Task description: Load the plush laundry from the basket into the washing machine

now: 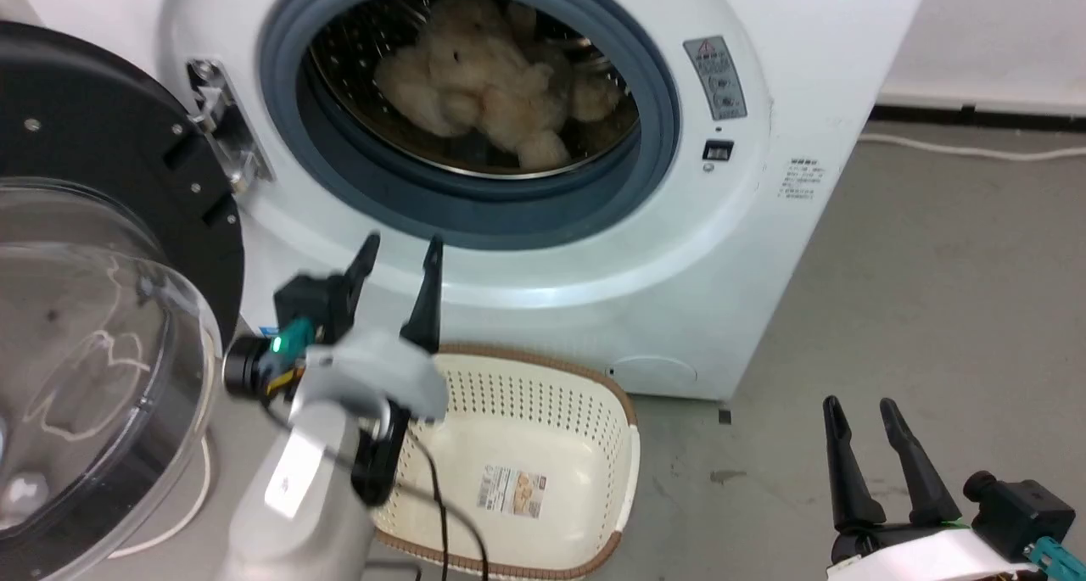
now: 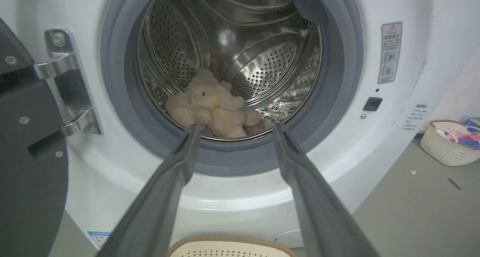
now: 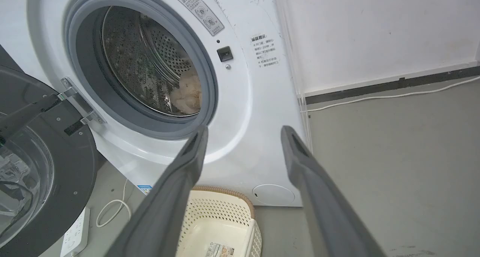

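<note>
Left gripper is held above the basket, fingers spread, nothing gripped; right gripper is likewise spread and empty over the floor. Behind the basket, the washing machine is seen open, with the plush toy lying in its drum.

Two long, dark, tapered fingers are borne by the left gripper and the right gripper. The pale grey left forearm is fitted with a teal connector and a looping black cable.
</note>
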